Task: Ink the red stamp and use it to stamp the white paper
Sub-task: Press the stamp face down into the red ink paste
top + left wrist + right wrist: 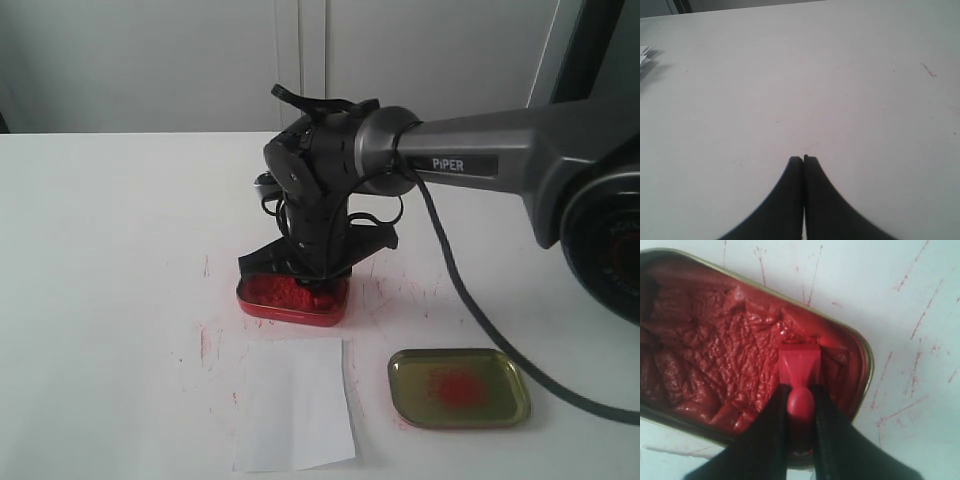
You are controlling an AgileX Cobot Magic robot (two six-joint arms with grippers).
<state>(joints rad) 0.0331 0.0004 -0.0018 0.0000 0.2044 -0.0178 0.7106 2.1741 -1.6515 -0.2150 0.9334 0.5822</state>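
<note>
Right hand (800, 412): clamped on the handle of the stamp (799, 371), fingers either side, pointing down into the tin so the base meets the ink squarely.
Stamp: its square base sits pressed into the ink near one end of the tin, seen best in the right wrist view; in the exterior view it is mostly hidden under the hand (318, 272).
Tin (292, 300): open on the tabletop (110, 250), full of crumbly red ink, so the stamp can be loaded from above.
Lid (459, 388): set aside, well apart to the right of the paper, inside up with a red smudge, clear of the working path.
Paper (294, 402): lies flat just in front of the tin, so the move from ink to sheet is short. I see no imprint on it from here.
Left hand (803, 159): fingers closed together, holding nothing, over bare tabletop away from the work; likely parked out of the way.
Step in hand: inking, judging by the stamp in the ink; stamping the paper is not yet done.
</note>
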